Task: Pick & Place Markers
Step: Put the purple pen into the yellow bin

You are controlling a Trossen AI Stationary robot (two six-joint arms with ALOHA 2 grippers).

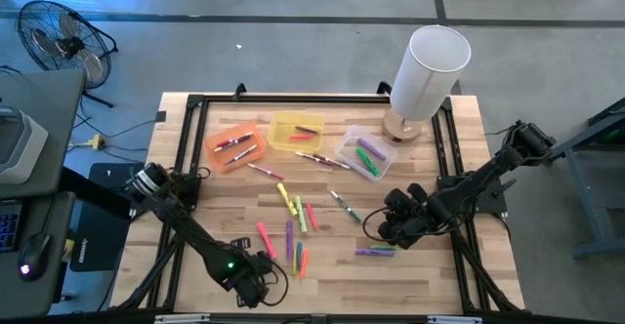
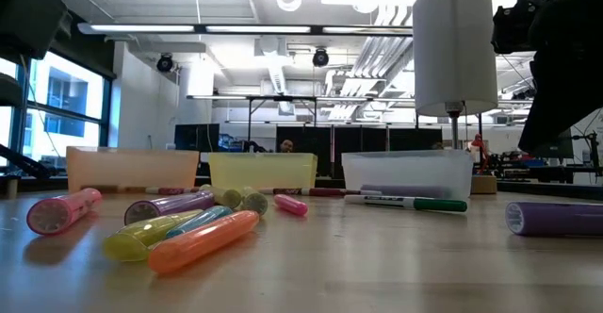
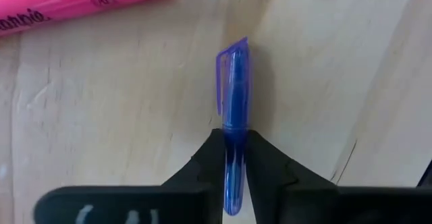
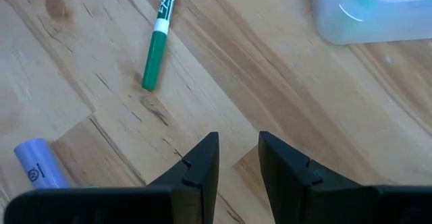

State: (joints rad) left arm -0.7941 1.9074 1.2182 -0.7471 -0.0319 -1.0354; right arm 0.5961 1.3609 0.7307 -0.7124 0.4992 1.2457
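Several markers (image 1: pixel 293 219) in pink, yellow, green, orange and purple lie scattered on the wooden table (image 1: pixel 195 197). My left gripper (image 1: pixel 259 277) stands near the table's near edge, shut on a purple marker (image 3: pixel 234 82). A pink marker (image 3: pixel 81 5) lies just beyond that one. My right gripper (image 1: pixel 391 228) hangs open over the table's right part with nothing between its fingers (image 4: pixel 237 156). A green marker (image 4: pixel 156 48) and a purple one (image 4: pixel 37 163) lie ahead of it. My left gripper pinches the purple marker's barrel (image 3: pixel 234 140), just behind the clipped cap (image 3: pixel 233 69), between its two fingers. The fingers come from above, pointing down, and lie across the marker. The marker is held just above the table top.
An orange bin (image 1: pixel 234 146), a yellow bin (image 1: pixel 296 131) and a clear bin (image 1: pixel 365 151) stand in a row at the far side, each with markers inside. A white cylinder on a wooden foot (image 1: pixel 430 70) stands at the far right corner. A black frame borders the table.
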